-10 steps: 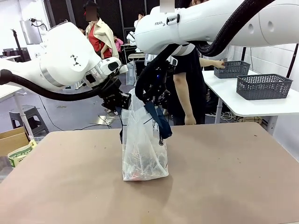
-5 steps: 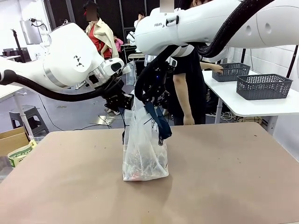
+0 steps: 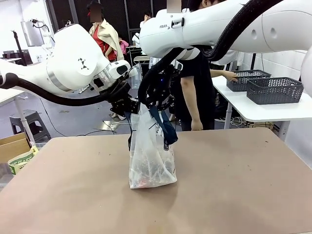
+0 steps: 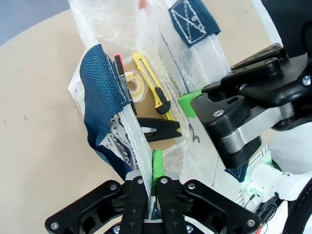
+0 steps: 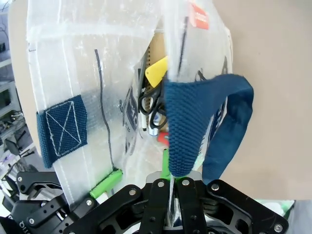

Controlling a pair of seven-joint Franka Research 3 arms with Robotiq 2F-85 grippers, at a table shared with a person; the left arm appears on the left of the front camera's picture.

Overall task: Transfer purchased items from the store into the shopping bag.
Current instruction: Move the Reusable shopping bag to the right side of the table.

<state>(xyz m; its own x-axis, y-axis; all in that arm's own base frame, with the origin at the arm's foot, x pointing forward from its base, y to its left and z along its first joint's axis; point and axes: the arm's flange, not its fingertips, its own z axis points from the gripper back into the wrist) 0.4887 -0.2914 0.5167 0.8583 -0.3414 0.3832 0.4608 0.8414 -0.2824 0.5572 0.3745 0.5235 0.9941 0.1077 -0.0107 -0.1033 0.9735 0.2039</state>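
Observation:
The shopping bag point(image 3: 151, 156), translucent white plastic with navy handles, stands upright in the middle of the tan table point(image 3: 243, 195). My left gripper point(image 3: 132, 108) is shut on its left rim and my right gripper point(image 3: 156, 105) is shut on its right rim beside a hanging navy handle point(image 3: 165, 127). The left wrist view looks down past the left gripper point(image 4: 152, 168), pinching the rim, onto purchased items inside: a yellow utility knife point(image 4: 153, 87), a tape roll point(image 4: 134, 87) and a black tool point(image 4: 158, 129). The right gripper point(image 5: 171, 178) clamps the rim by the navy handle point(image 5: 187, 122), above black scissors point(image 5: 153, 105).
A person in black point(image 3: 192, 92) stands behind the bag, reaching right to a dark lattice basket point(image 3: 248, 80) on a white side table point(image 3: 273, 109). A second basket point(image 3: 275, 90) sits beside it. A cardboard box point(image 3: 14, 146) lies off the table's left edge.
Both arms have edged slightly closer together with the bag's top still held. The person has pulled the far basket closer to the other one.

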